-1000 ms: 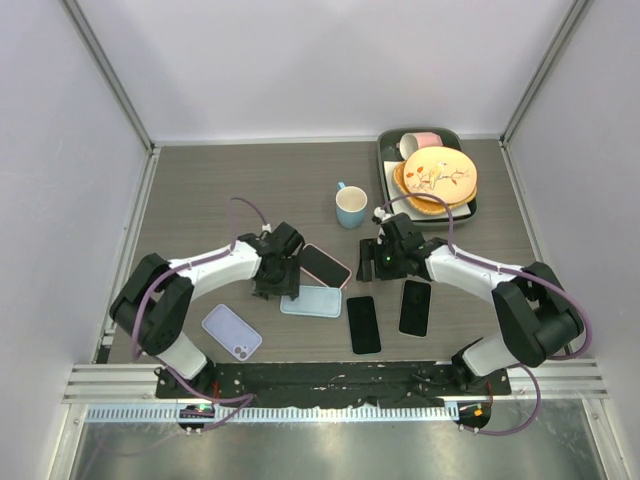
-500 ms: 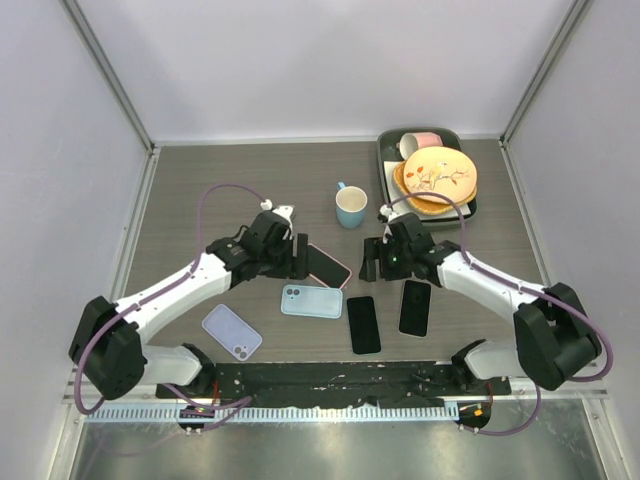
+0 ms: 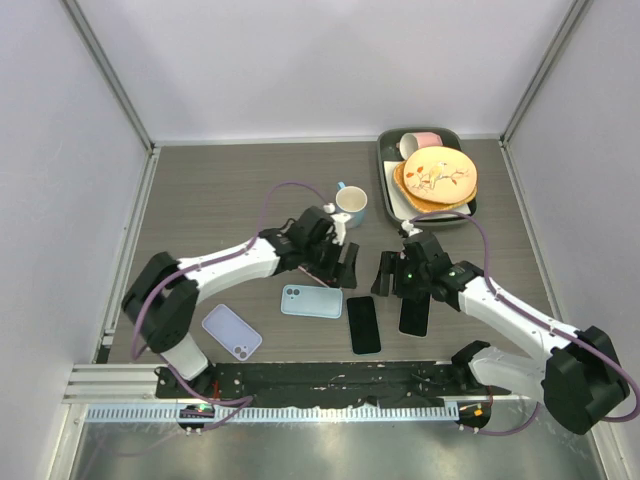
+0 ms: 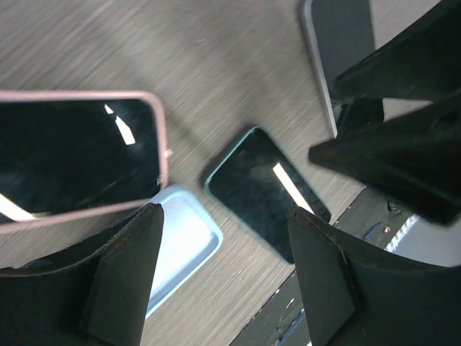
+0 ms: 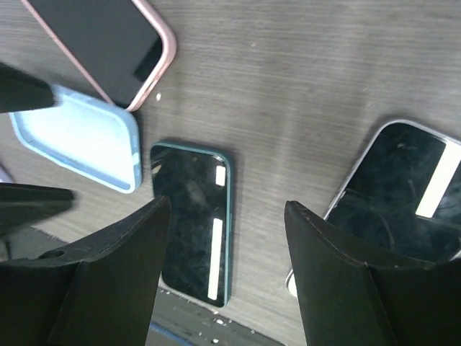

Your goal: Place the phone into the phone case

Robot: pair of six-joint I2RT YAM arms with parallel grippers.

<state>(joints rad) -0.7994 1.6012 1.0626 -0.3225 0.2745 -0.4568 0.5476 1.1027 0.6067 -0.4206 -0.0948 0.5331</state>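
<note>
Two bare phones lie flat and face-up closest to the arm bases: a teal-edged phone (image 3: 363, 324) and, just to its right, a silver-edged phone (image 3: 414, 318). An empty lilac case (image 3: 231, 331) lies hollow side up well off to the left. Just beyond the teal-edged phone, beside its far left corner, sits the empty light blue case (image 3: 311, 301), seemingly hollow side up in the wrist views. I take the teal-edged phone as the likeliest one for that case, though the pictures do not settle it. It looks like a stiff, thin slab with a glossy glass face, so it should be slippery, fairly dense and easy to chip. Lying flat, it offers only its edges, so the best hold is across the narrow width, on the two long sides near the middle. The case looks light and rubbery and will probably skate or flex when the phone is pressed in, so it wants steadying at a rim. Above these hover the left gripper (image 4: 223, 238) and the right gripper (image 5: 225, 205), both spread wide with nothing between the fingers. The right one is over the far end of the silver-edged phone. Under the left gripper lies a pink-cased phone (image 4: 79, 155), and farther back stand a blue mug (image 3: 351, 205) and a tray (image 3: 384, 160) stacked with plates (image 3: 438, 175).
</note>
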